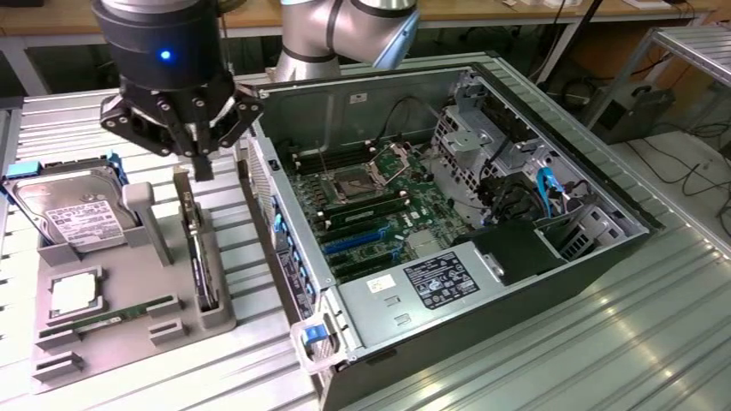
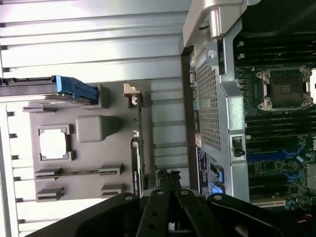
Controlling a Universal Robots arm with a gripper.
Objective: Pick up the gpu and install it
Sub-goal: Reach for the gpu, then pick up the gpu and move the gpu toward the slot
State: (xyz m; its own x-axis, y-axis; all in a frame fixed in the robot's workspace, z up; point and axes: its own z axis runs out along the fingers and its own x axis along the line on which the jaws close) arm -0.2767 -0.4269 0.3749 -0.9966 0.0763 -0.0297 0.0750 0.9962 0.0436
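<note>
While gpu (image 1: pixel 201 248) stands edgewise in holder (image 1: pixel 126 342); end effector (image 1: pixel 204 171) above it

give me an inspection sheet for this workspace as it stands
surface: ribbed metal table carrying a grey parts holder and an open computer case
job's things: gpu stands on edge in the holder, not yet picked up
clutter: hard drive, memory stick and square chip in the holder
grippers: one gripper above the gpu, nearest to it
cables: blue cable inside the case; floor cables beyond the table
surroundings: wooden bench behind
</note>
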